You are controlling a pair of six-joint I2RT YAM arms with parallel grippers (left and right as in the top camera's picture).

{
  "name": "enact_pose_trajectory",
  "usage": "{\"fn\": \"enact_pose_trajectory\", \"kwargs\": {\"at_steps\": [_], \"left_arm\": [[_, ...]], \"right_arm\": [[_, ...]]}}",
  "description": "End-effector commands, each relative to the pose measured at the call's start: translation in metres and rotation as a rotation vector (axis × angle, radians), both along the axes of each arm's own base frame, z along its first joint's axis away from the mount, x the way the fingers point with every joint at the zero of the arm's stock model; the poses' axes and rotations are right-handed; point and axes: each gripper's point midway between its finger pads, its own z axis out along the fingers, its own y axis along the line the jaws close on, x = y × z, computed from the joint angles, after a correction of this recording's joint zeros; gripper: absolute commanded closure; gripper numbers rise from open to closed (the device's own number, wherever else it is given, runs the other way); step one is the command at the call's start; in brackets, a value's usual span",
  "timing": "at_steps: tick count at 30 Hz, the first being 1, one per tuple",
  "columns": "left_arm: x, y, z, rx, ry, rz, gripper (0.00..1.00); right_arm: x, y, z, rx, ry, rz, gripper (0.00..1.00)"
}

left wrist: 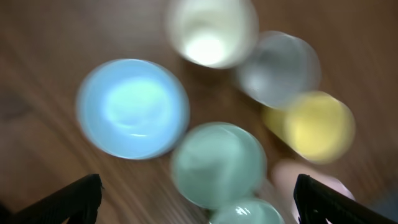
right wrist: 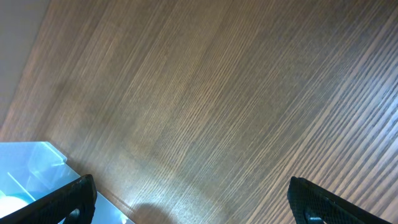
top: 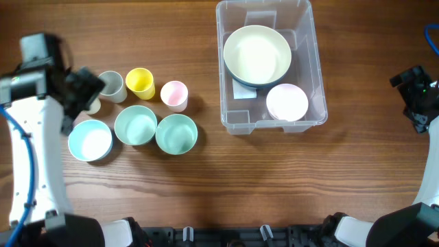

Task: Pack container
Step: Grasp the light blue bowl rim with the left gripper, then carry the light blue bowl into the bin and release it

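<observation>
The clear container stands at the back right of centre and holds a large cream bowl and a small pale pink bowl. Its corner shows in the right wrist view. My left gripper is open and empty above the cups at the left. The blurred left wrist view shows its fingers spread over a blue bowl and a green bowl. My right gripper is open and empty over bare wood, to the right of the container.
On the left stand a grey cup, a yellow cup, a pink cup, a cream cup, a blue bowl and two green bowls.
</observation>
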Motion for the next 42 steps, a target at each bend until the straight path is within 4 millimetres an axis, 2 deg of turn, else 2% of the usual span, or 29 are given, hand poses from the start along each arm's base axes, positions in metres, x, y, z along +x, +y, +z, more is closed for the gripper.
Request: {"fn": "enact_pose_trajectory", "kwargs": {"at_steps": [1,4,6,7,8,9,10,11,12,14,16,20,23,26,29,31,32,35,38,39,41,42], "left_arm": [[-0.048,0.063,-0.072,-0.100,0.115,0.298,0.00],[-0.071,0.081,-0.109,-0.128,0.131,0.392,0.00],[-0.081,0.085,-0.136,-0.127,0.130,0.417,0.03],[-0.085,0.083,-0.151,-0.126,0.126,0.420,0.07],[-0.086,0.081,-0.162,-0.127,0.117,0.417,0.16],[-0.087,0.080,-0.168,-0.124,0.112,0.417,0.20],[-0.089,0.079,-0.177,-0.121,0.107,0.417,0.37],[-0.092,0.077,-0.181,-0.121,0.115,0.418,0.61],[-0.093,0.076,-0.182,-0.123,0.118,0.418,0.81],[-0.094,0.076,-0.182,-0.125,0.123,0.418,0.96],[-0.096,0.074,-0.181,-0.128,0.131,0.419,0.96],[-0.101,0.071,-0.177,-0.134,0.144,0.420,0.96],[-0.104,0.069,-0.156,-0.132,0.141,0.419,0.96],[-0.101,0.069,-0.116,-0.117,0.094,0.415,0.96],[-0.087,0.062,-0.063,-0.101,-0.026,0.342,0.96],[-0.065,0.044,-0.017,-0.088,-0.170,0.191,0.96],[-0.056,0.034,0.000,-0.088,-0.225,0.142,0.96],[-0.011,-0.022,0.051,-0.119,-0.448,-0.107,0.96],[0.028,-0.090,0.075,-0.112,-0.583,-0.390,0.96],[0.041,-0.124,0.080,-0.100,-0.627,-0.526,0.96],[0.058,-0.175,0.079,-0.094,-0.663,-0.673,0.96],[0.065,-0.210,0.073,-0.093,-0.677,-0.781,0.96]], "right_arm": [[0.002,-0.001,0.000,0.008,-0.006,-0.008,0.00],[0.002,-0.001,0.000,0.008,-0.006,-0.009,0.00],[0.002,-0.001,0.000,0.008,-0.007,-0.009,0.00],[0.002,-0.001,0.000,0.008,-0.006,-0.009,0.00],[0.002,-0.001,0.000,0.008,-0.006,-0.009,0.00],[0.002,-0.001,0.000,0.008,-0.006,-0.009,0.00],[0.002,-0.001,0.000,0.008,-0.006,-0.009,0.00],[0.002,-0.001,0.000,0.008,-0.006,-0.008,0.00],[0.002,-0.001,0.000,0.008,-0.006,-0.009,0.00],[0.002,-0.001,0.000,0.008,-0.006,-0.009,0.00],[0.002,-0.001,0.000,0.008,-0.006,-0.009,0.00],[0.002,-0.001,0.000,0.008,-0.006,-0.008,0.00],[0.002,-0.001,0.000,0.008,-0.006,-0.009,0.00],[0.002,-0.001,0.000,0.008,-0.006,-0.009,0.00],[0.002,-0.001,0.000,0.008,-0.006,-0.009,0.00],[0.002,-0.001,0.000,0.008,-0.006,-0.009,0.00],[0.002,-0.001,0.000,0.008,-0.006,-0.008,0.00],[0.002,-0.001,0.000,0.008,-0.006,-0.009,0.00],[0.002,-0.001,0.000,0.008,-0.006,-0.009,0.00],[0.002,-0.001,0.000,0.008,-0.006,-0.008,0.00],[0.002,-0.001,0.000,0.008,-0.006,-0.008,0.00],[0.002,-0.001,0.000,0.008,-0.006,-0.009,0.00]]}}
